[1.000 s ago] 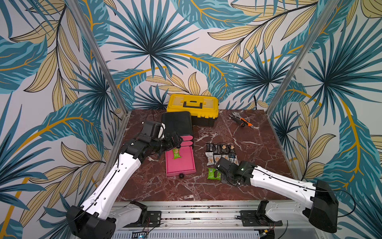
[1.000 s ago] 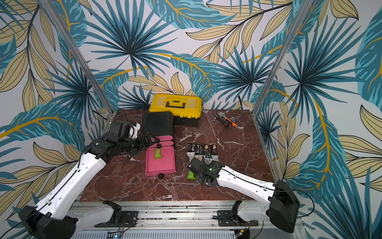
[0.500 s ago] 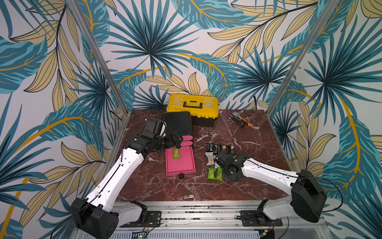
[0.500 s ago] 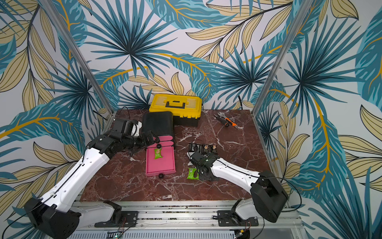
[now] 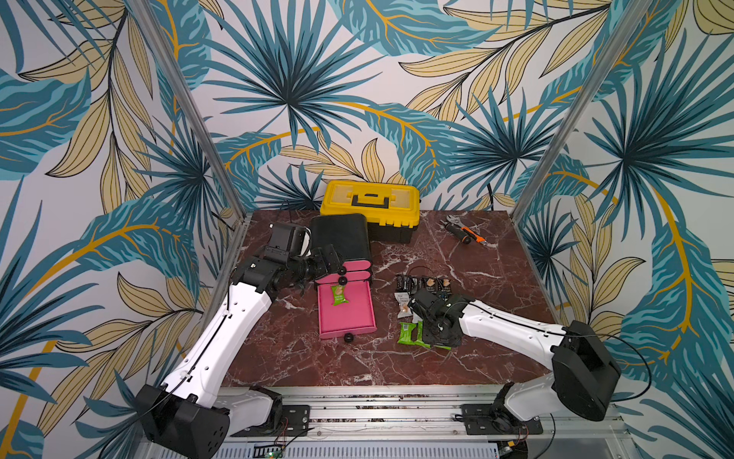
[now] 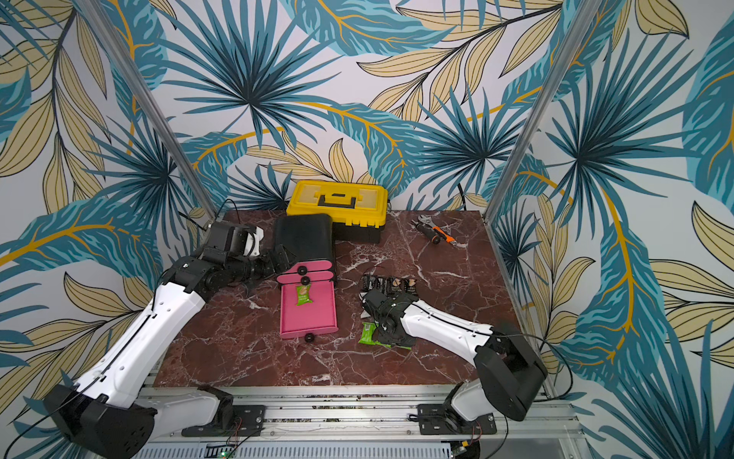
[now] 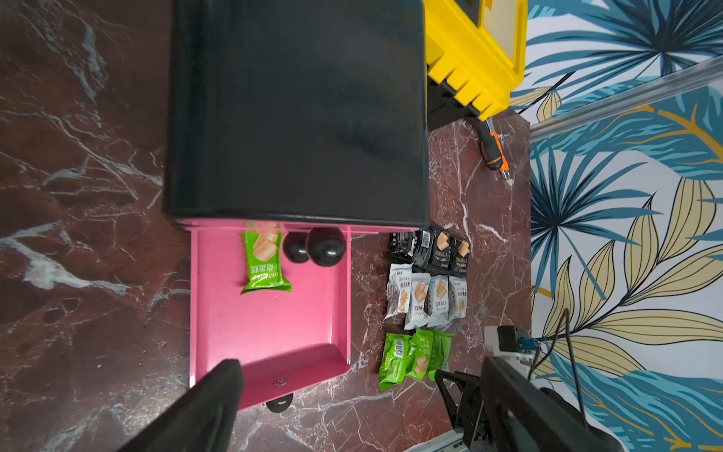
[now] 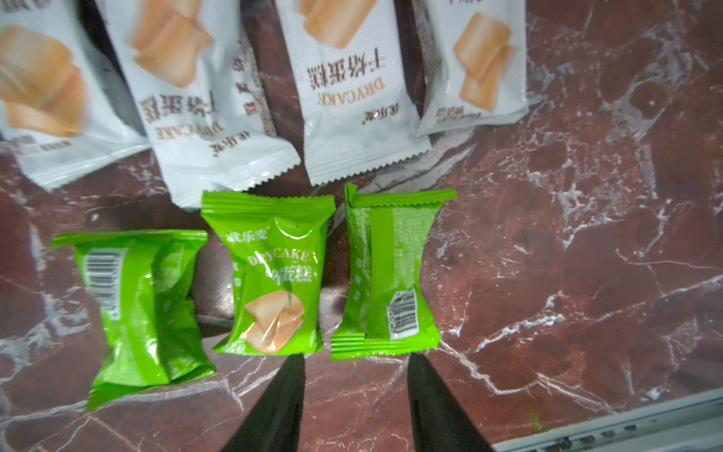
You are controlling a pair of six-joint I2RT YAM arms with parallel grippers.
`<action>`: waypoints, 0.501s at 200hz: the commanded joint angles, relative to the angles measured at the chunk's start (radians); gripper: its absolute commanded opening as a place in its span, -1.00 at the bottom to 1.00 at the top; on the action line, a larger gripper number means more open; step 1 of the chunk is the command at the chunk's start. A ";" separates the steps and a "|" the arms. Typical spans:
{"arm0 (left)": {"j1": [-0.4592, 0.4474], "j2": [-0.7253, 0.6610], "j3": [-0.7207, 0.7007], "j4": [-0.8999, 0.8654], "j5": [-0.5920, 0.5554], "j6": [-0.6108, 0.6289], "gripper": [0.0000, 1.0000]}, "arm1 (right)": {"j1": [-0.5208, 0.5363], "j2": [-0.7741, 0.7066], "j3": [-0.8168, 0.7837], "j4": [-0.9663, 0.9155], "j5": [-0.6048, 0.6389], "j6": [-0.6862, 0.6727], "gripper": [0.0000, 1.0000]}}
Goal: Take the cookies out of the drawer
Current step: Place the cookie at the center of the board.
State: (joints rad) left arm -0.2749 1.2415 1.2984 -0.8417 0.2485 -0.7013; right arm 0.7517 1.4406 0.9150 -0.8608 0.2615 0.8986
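While the right gripper (image 8: 356, 358) hangs half-open and empty beside three green cookies (image 8: 274, 274) on the table (image 8: 567, 235), one green cookie (image 7: 264, 262) lies in the drawer (image 7: 274, 336), so next likely comes a reach inside for it.

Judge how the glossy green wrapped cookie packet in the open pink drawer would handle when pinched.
The glossy green cookie packet looks slippery; a pinch might slide. Its crinkled wrapper would likely dent, not stay stiff. Lying flat in the pink drawer, it seems light and unlikely to roll.
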 commanded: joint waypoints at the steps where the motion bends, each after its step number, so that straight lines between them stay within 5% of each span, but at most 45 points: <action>1: 0.055 -0.021 0.043 -0.011 0.009 0.035 1.00 | -0.001 -0.079 0.018 -0.005 0.050 0.051 0.02; 51: 0.109 0.056 0.074 -0.005 0.053 0.071 1.00 | 0.021 -0.123 0.107 0.118 0.018 0.051 0.05; 100: 0.148 0.126 0.084 0.094 0.089 0.092 1.00 | 0.147 -0.033 0.085 0.720 -0.028 0.197 0.07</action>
State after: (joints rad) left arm -0.1543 1.3430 1.3342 -0.8028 0.3164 -0.6357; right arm 0.8501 1.3437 1.0107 -0.5137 0.2516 1.0004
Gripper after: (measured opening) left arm 0.999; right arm 0.533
